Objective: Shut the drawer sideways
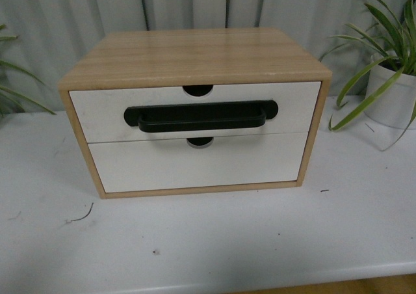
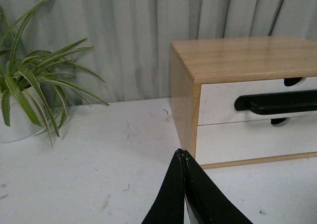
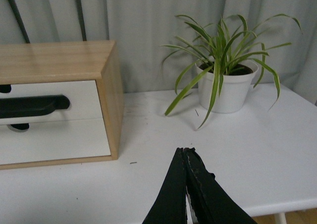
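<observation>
A wooden cabinet (image 1: 195, 56) stands on the white table (image 1: 208, 242). Its upper drawer (image 1: 104, 115) has a white front, a long black bar handle (image 1: 201, 116) and a semicircular notch (image 1: 197, 90) in its top edge. It looks nearly flush with the cabinet front. It also shows in the left wrist view (image 2: 218, 102) and the right wrist view (image 3: 84, 97). Neither arm shows in the front view. My left gripper (image 2: 182, 153) is shut and empty, near the cabinet's lower left front corner. My right gripper (image 3: 183, 150) is shut and empty, over the table right of the cabinet.
A lower white-fronted drawer (image 1: 195, 164) without a handle sits beneath. A potted plant in a white pot (image 1: 390, 99) stands right of the cabinet, also in the right wrist view (image 3: 225, 87). Another plant (image 2: 29, 90) stands to the left. A grey curtain hangs behind.
</observation>
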Robot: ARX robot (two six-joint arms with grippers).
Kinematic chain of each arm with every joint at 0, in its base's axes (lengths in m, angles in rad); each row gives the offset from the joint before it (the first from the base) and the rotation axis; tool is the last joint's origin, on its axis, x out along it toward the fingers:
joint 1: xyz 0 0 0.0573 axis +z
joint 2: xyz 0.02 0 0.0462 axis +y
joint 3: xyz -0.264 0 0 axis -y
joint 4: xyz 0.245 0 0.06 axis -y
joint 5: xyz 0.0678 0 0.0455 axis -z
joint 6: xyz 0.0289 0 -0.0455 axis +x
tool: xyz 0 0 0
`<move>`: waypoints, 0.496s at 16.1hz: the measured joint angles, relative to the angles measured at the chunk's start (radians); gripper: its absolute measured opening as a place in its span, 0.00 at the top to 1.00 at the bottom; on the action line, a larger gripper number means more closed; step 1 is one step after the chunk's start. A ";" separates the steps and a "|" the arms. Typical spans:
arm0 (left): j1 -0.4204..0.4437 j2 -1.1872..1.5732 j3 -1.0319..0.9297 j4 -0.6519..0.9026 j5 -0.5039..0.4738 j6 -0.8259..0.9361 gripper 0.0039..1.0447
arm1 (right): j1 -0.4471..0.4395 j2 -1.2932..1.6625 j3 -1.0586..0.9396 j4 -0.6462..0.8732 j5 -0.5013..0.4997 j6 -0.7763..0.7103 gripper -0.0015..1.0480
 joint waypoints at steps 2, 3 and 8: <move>0.000 0.000 0.000 0.000 0.000 0.000 0.99 | 0.000 -0.002 0.000 0.004 0.000 0.000 0.98; 0.000 0.000 0.000 0.000 0.000 -0.001 0.96 | 0.000 -0.002 0.000 0.003 0.000 0.000 0.98; 0.000 0.000 0.000 0.000 0.000 -0.001 0.37 | 0.000 -0.002 0.000 0.003 0.000 0.000 0.40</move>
